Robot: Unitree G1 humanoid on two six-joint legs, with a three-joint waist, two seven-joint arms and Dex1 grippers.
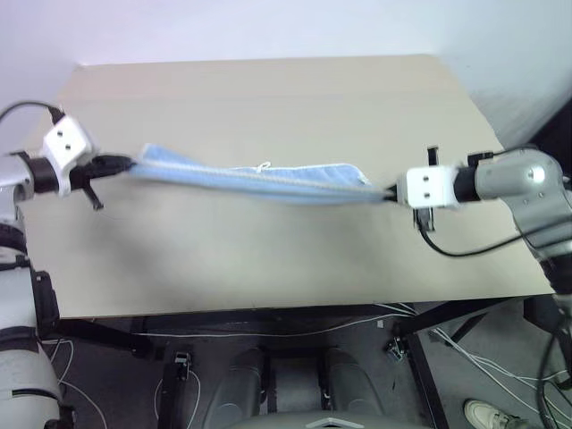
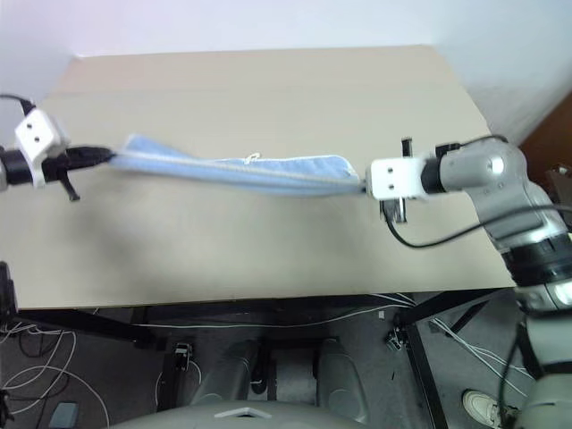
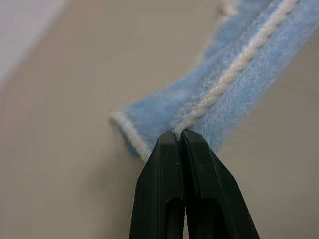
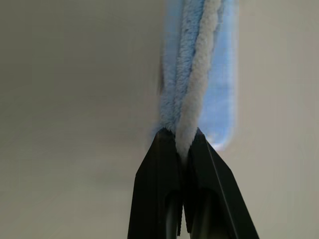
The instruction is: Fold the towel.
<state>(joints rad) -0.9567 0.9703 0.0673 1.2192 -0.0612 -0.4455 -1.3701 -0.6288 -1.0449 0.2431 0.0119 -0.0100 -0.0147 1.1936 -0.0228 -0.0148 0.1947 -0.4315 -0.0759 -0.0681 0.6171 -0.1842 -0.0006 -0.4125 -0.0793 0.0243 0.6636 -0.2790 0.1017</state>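
Beige rectangular table (image 1: pixel 268 259) on a black frame (image 1: pixel 107 332), set against a pale wall (image 1: pixel 268 27). Below the near edge: grey floor (image 1: pixel 116 384) crossed by loose white cables (image 1: pixel 483 362). At the lower right corner: a white shoe (image 1: pixel 490 415).

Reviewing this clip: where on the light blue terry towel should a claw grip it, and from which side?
At its two short ends, one claw from each side. The light blue terry towel hangs stretched above the beige table; left claw and right claw are shut on its whitish stitched edge.
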